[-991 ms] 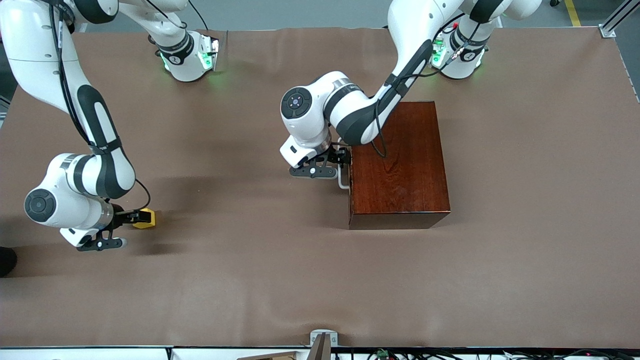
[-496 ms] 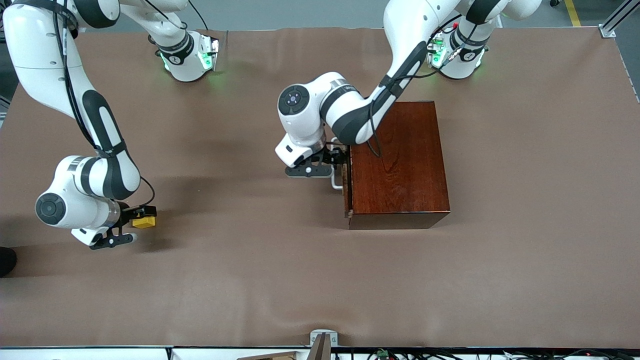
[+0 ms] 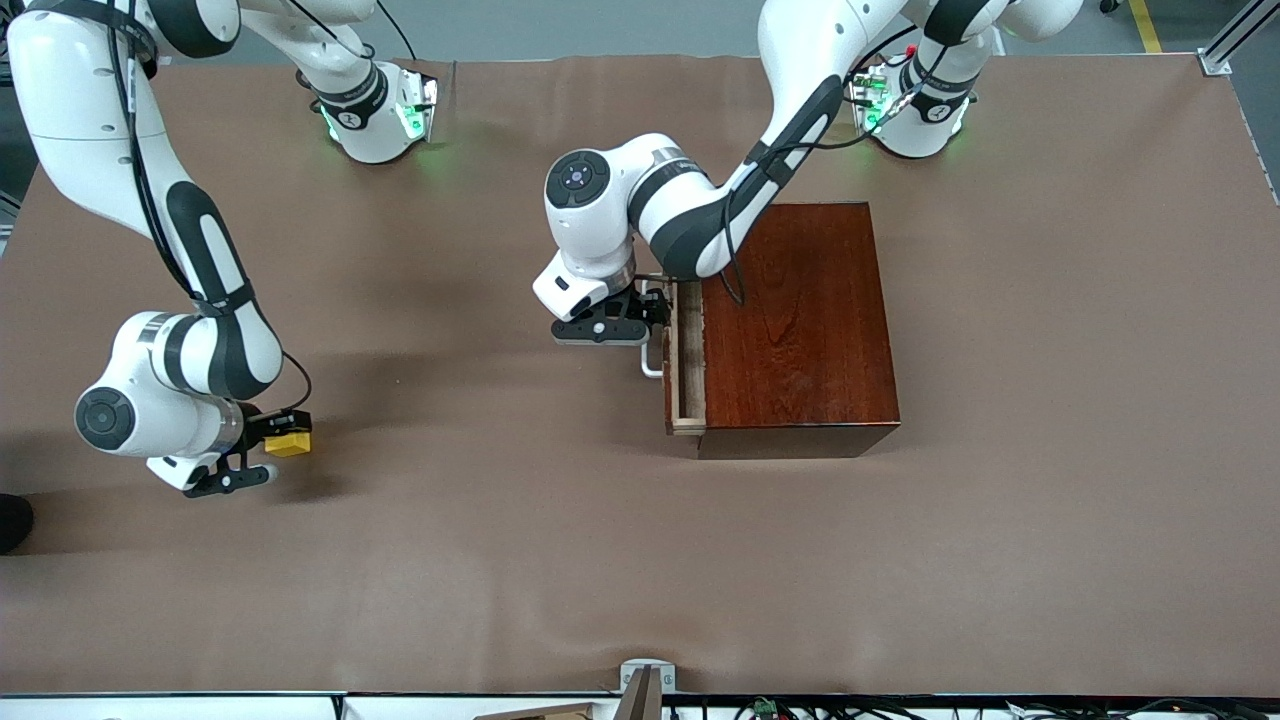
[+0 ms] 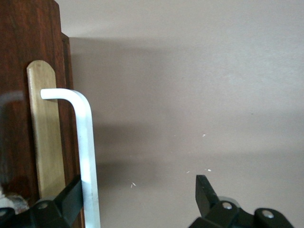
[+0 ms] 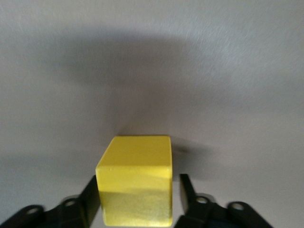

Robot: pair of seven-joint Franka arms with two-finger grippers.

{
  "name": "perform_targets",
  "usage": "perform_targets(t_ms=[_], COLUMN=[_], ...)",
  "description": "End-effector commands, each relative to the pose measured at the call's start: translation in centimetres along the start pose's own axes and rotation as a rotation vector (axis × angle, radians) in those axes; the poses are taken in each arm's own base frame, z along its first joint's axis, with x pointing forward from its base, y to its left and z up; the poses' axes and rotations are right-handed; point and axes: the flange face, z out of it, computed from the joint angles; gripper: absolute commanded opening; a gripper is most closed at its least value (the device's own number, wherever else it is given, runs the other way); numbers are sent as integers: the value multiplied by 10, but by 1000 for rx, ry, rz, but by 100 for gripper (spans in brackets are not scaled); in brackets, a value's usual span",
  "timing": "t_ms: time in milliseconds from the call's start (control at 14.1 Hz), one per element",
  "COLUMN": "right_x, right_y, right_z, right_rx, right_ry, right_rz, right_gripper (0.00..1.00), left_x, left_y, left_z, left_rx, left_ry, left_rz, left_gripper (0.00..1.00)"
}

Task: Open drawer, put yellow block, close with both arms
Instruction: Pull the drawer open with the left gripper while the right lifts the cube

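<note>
We are partway through opening: the drawer shows only a narrow strip of pale tray out of the box, which sits just off the table's centre toward 3 o'clock. The drawer slides toward 9 o'clock.

The left gripper is at the handle, near its 12 o'clock end. Its fingers are spread wide with the white bar between them. One finger is tucked in on the drawer side of the bar, so we judge this to be a hooking pull and not a pinch.

- We should pull dead straight toward 9 o'clock. Hooking near one end of the bar may skew the tray and jam it.
- We should keep the height level so the bar does not slip off the finger.
- The opening must end up well wider than the block, which the present gap is not.
- The box could slide along with the drawer, so a slow, even pull seems wise.

The block is at about 8 o'clock, well apart from the box. The right gripper is closing on it, fingers either side of it but not yet gripping. The block is still on the cloth. We would hold it there until the tray is far enough out, then carry it toward 3 o'clock, clear of the left arm.
</note>
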Motion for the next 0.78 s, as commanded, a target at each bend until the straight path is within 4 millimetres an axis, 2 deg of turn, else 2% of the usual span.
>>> perform_targets(t_ms=[0, 71, 354, 425, 566, 708], right_x=[2, 2, 3, 4, 3, 5], right_y=[4, 4, 5, 5, 8, 8], right_z=[-7, -8, -10, -13, -19, -38], right_rx=[12, 12, 17, 15, 15, 7], right_ry=[27, 33, 46, 51, 55, 80], right_rz=[3, 4, 15, 14, 10, -5], right_gripper=[61, 59, 6, 0, 0, 0], left_x=[-5, -5, -8, -9, -18, -19], left_y=[16, 18, 25, 28, 37, 40], left_z=[-4, -5, -9, -9, -10, -8], left_rx=[-53, -78, -129, -144, -161, -177], left_ry=[26, 12, 4, 3, 4, 1], left_rz=[-33, -47, -58, -58, -44, -48], left_gripper=[100, 100, 100, 100, 100, 100])
